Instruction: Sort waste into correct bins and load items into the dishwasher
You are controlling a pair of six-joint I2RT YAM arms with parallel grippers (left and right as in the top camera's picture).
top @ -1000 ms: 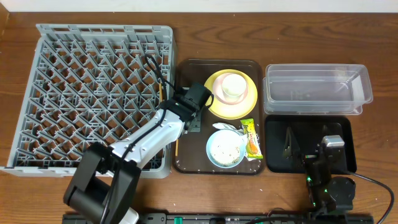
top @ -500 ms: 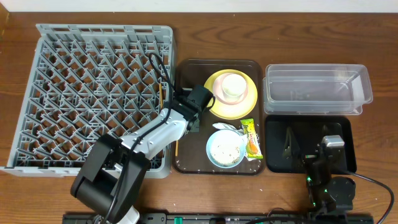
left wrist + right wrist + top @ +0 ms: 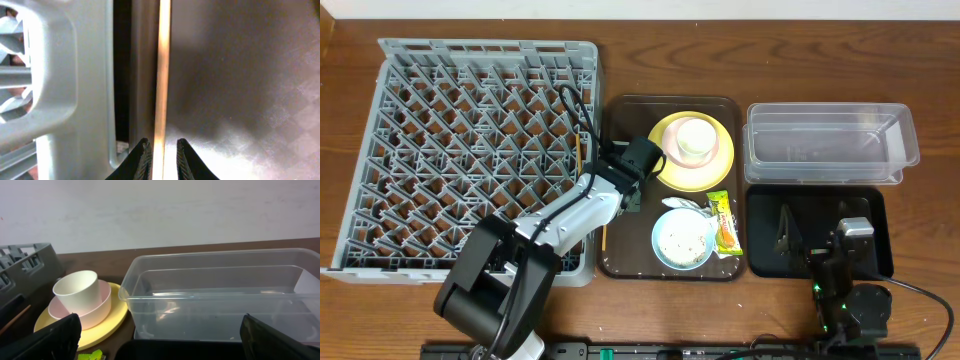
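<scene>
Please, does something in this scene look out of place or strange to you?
A chopstick lies tight along the brown tray's left rim, beside the dish rack wall, apart from the other dishes; the left gripper straddles it. The blue bowl holds rice-like crumbs, with a snack wrapper loose beside it on the tray.

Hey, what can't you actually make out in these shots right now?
- Left wrist: whether the left gripper is pinching the chopstick; the frame's bottom edge cuts off its fingers.
- Overhead: the chopstick's middle, hidden under the left arm.
- Overhead: what the specks in the blue bowl are; too small.
</scene>
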